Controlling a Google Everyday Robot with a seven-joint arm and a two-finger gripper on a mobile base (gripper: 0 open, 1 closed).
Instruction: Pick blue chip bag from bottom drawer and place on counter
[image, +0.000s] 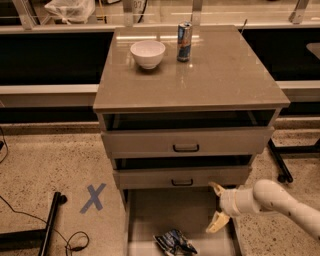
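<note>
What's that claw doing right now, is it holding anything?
Gripper: open, holding nothing, above the right side of the bottom drawer, apart from the blue chip bag.
</note>
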